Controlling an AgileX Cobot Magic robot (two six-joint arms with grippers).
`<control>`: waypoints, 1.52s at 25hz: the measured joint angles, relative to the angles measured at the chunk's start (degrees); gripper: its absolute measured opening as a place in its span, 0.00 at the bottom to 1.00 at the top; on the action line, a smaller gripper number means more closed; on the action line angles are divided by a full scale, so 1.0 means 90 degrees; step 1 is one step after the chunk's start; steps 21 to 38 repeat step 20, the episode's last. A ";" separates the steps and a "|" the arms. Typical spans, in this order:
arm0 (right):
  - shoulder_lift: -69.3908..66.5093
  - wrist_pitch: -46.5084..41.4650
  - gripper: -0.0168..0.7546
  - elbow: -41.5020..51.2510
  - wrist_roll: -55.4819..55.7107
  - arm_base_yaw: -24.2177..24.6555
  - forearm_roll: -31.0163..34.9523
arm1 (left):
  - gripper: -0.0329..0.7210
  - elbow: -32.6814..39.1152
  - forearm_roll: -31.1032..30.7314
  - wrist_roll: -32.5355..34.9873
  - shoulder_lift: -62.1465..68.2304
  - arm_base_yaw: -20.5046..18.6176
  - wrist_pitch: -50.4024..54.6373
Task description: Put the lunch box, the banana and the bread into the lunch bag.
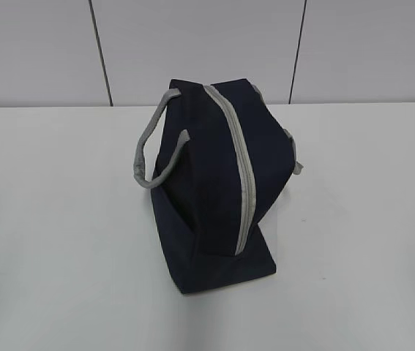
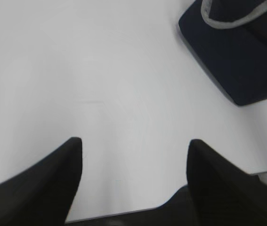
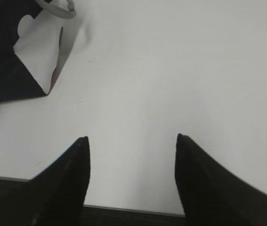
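Lunch bag (image 1: pixel 214 183) zipped on table (image 1: pixel 53 219), grippers apart

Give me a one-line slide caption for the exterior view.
Navy lunch bag stands alone on the white table, grey zipper band closed, handles drooping.

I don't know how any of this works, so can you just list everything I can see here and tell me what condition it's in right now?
Lunch bag: zipped shut, standing upright on the table, nobody touching it.
Zipper band: closed along the top of the bag.
Strap handles: drooping loose at the sides.
Left gripper: open, empty, over bare table beside the bag.
Right gripper: open, empty, over bare table.
Table: white; no food or lunch box visible on it.
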State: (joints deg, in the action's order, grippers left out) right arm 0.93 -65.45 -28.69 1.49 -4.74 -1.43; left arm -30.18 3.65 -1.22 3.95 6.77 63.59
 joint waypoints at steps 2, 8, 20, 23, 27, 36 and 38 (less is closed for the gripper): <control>0.0015 0.0000 0.60 0.0000 0.0000 0.0189 -0.0011 | 0.68 0.0000 0.0006 0.0000 -0.0171 -0.0238 0.0033; 0.0015 0.0000 0.60 0.0000 0.0000 0.0444 -0.0011 | 0.68 0.0000 0.0000 0.0000 -0.0525 -0.0558 0.0046; 0.0015 0.0000 0.60 0.0000 0.0000 0.0444 -0.0011 | 0.66 0.0000 0.0000 0.0000 -0.0552 -0.0558 0.0054; 0.0015 0.0000 0.60 0.0000 0.0000 0.0444 -0.0011 | 0.66 0.0000 0.0000 0.0000 -0.0552 -0.0558 0.0054; 0.0015 0.0000 0.60 0.0000 0.0000 0.0444 -0.0011 | 0.66 0.0000 0.0000 0.0000 -0.0552 -0.0558 0.0054; 0.0015 0.0000 0.60 0.0000 0.0000 0.0444 -0.0011 | 0.66 0.0000 0.0000 0.0000 -0.0552 -0.0558 0.0054; 0.0015 0.0000 0.60 0.0000 0.0000 0.0444 -0.0011 | 0.66 0.0000 0.0000 0.0000 -0.0552 -0.0558 0.0054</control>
